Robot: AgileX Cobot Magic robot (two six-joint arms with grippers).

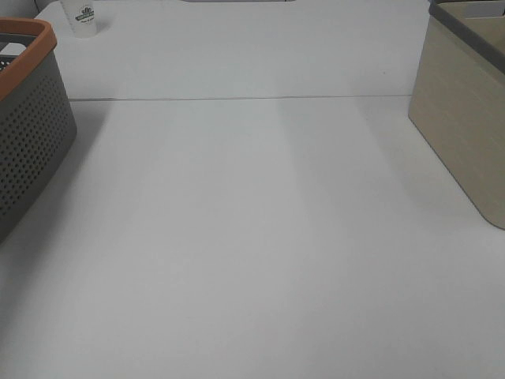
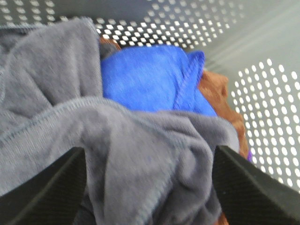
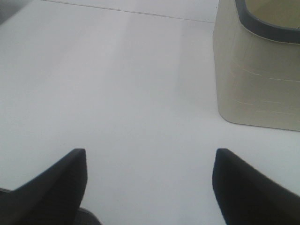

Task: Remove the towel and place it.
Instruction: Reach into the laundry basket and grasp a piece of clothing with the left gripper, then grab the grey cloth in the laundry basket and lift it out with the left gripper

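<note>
The charcoal-grey towel [image 2: 61,122] with a stitched hem lies crumpled inside the perforated grey basket [image 2: 272,108], on top of a blue cloth [image 2: 145,79] and an orange-brown cloth [image 2: 215,93]. My left gripper [image 2: 150,150] is open just above the towel, one finger on each side of a fold. My right gripper [image 3: 150,151] is open and empty above the bare white table [image 3: 117,84]. Neither gripper shows in the exterior high view, and the towel is hidden there. I cannot see the towel's white tag.
The grey basket with an orange rim [image 1: 31,118] stands at the table's left edge. A beige bin with a dark rim [image 1: 461,134] stands at the right and also shows in the right wrist view [image 3: 258,79]. A white cup [image 1: 84,17] stands at the back left.
</note>
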